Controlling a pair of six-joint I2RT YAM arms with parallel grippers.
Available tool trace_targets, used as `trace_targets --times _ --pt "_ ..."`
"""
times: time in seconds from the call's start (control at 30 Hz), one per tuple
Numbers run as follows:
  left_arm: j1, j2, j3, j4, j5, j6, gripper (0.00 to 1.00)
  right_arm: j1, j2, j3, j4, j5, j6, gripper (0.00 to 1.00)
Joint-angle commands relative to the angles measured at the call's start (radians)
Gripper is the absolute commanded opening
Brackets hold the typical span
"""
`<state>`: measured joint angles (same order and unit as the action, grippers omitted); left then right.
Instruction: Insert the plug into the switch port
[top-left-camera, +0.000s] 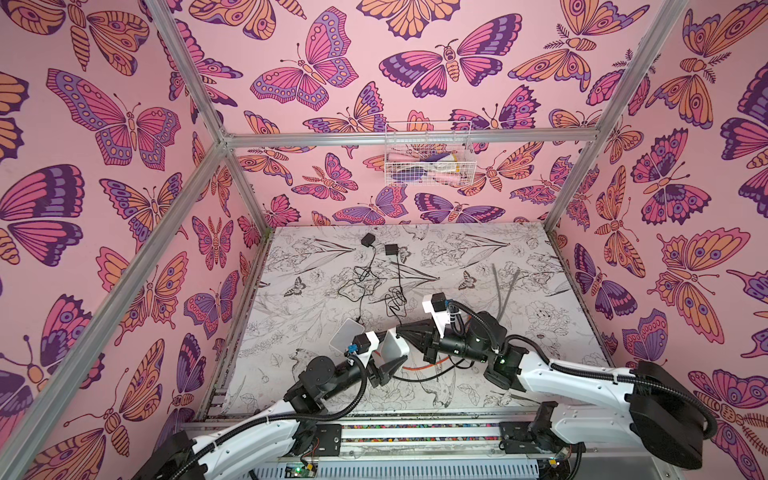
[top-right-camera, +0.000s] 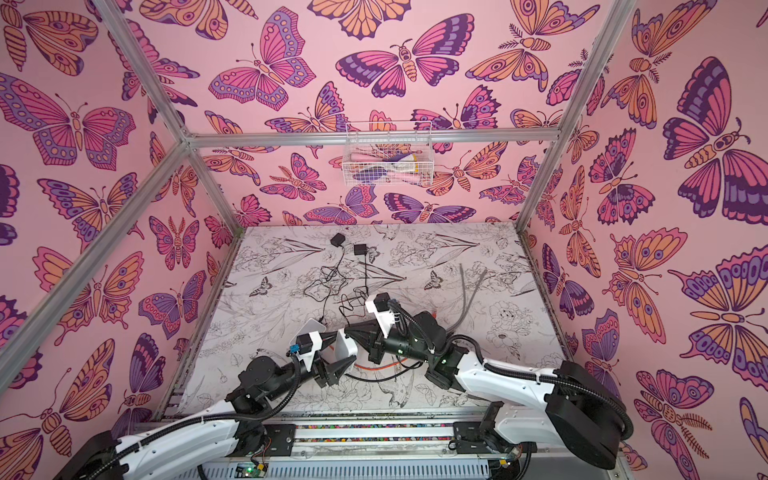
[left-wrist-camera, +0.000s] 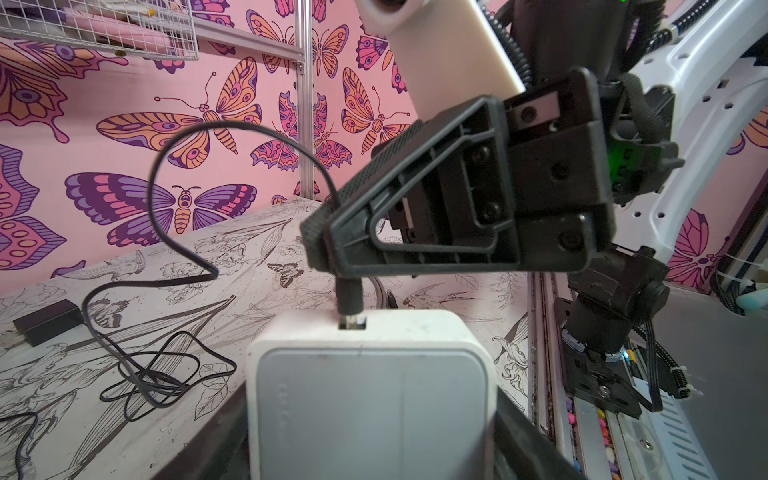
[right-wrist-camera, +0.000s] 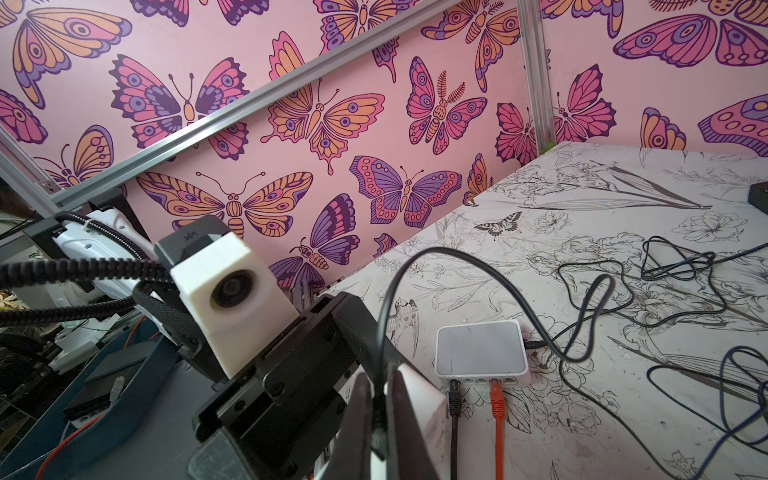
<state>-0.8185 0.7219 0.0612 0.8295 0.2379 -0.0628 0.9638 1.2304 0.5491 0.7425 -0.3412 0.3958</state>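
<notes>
White plastic, smooth and likely light, makes up the switch (left-wrist-camera: 374, 395). The left gripper (left-wrist-camera: 365, 449) holds it off the table (top-left-camera: 540, 332), a jaw pressed to each of its sides. That shell looks slippery, so the sideways clamp suits it better than a pinch at a corner.

Just above its upper edge the right gripper (left-wrist-camera: 322, 243) has its jaws closed together on the plug (left-wrist-camera: 348, 296), a short black barrel that points straight down. Its metal tip sits at the mouth of the port (left-wrist-camera: 352, 323). Most of the barrel is outside, so I judge it not yet seated.

The barrel is stiff and small, and it is the right place to hold. The thin cable (left-wrist-camera: 166, 166) arches out of the jaws and is limp but springy. It would bend under a push and could tug the plug askew. The pin probably tolerates little sideways force, so a straight press along the port's line seems called for.

A little farther out, the other switch (right-wrist-camera: 480, 347) lies flat on the table. A black lead (right-wrist-camera: 454, 395) and an orange lead (right-wrist-camera: 497, 399) are already plugged into its near face.

Beyond it the cable runs into loose tangles (top-left-camera: 357, 286). Two black power bricks (top-left-camera: 368, 240) (top-left-camera: 391, 249) sit near the far edge. A wire basket (top-left-camera: 430, 176) hangs on the back wall.
</notes>
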Motion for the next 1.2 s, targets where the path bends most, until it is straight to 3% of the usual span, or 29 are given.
trace_targets --times 0.0,1.17 --pt "0.005 -0.058 0.027 0.211 -0.046 0.014 0.00 0.025 0.035 -0.025 -0.224 0.012 -0.037 0.00" --pt "0.005 -0.214 0.059 0.172 -0.109 0.063 0.00 0.087 0.229 -0.054 -0.186 0.110 -0.041 0.00"
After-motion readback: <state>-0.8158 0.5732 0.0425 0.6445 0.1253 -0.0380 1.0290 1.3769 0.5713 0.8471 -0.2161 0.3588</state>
